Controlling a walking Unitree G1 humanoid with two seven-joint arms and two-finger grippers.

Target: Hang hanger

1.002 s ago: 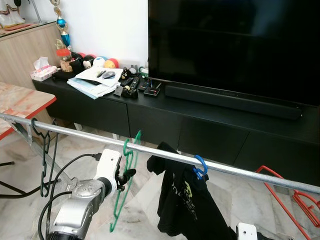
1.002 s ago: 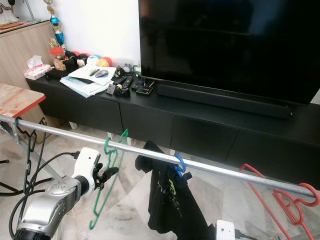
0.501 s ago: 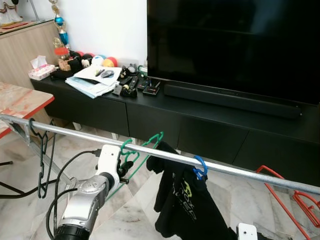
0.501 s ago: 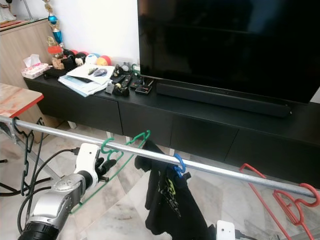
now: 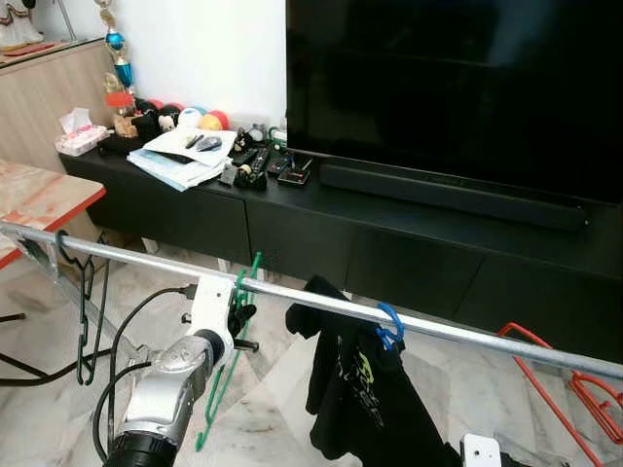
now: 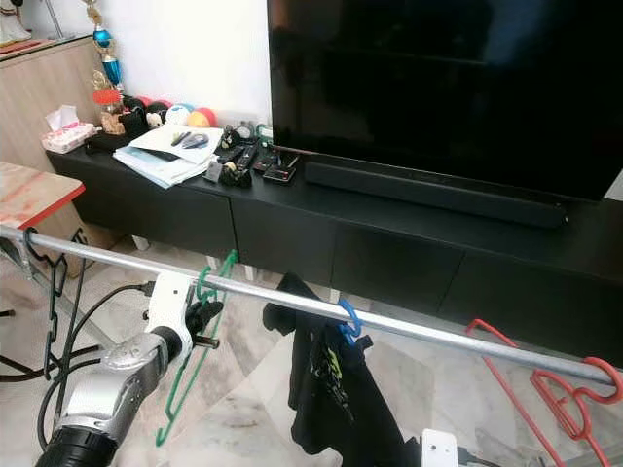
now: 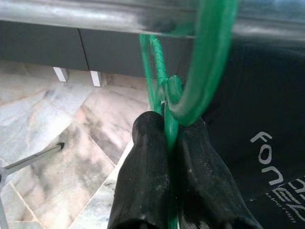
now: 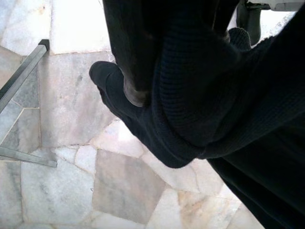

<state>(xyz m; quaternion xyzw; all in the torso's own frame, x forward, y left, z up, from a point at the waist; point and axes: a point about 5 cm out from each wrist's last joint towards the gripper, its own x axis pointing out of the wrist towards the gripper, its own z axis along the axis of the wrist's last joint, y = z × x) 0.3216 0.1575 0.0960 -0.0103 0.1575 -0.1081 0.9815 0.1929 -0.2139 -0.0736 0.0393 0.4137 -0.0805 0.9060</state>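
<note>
Far left on the rail (image 5: 146, 261) hangs a dark hanger (image 5: 86, 311), untouched by us. Next along, our left gripper (image 7: 167, 143) is just under the rail with its two black fingers (image 7: 147, 157) pressed together on the neck of the green hanger (image 5: 226, 360), right below its hook. The left wrist view shows the hook curled up over the silver tube.

What has just changed: half a second ago the green hanger was swung out flat toward the far side, its frame splayed at a slant across the rail. Now it has dropped back and hangs nearly straight down from the hook, frame pointing at the floor (image 5: 282, 389). A second ago it also hung down, so we read this as a swing that has settled. The rail and the things on it have kept their places.

For the task, we judge the hook is seated and the hanger carries its own weight, so what remains is to let the fingers part and draw the arm back without dragging the hook off.

Just right of it the black shirt (image 5: 360, 399) hangs on a blue hanger (image 5: 389, 324), near but apart from the green one. At the far right a red hanger (image 6: 569, 404) hangs. Our right gripper sits low against dark cloth (image 8: 205, 95); we cannot tell how its fingers stand.
</note>
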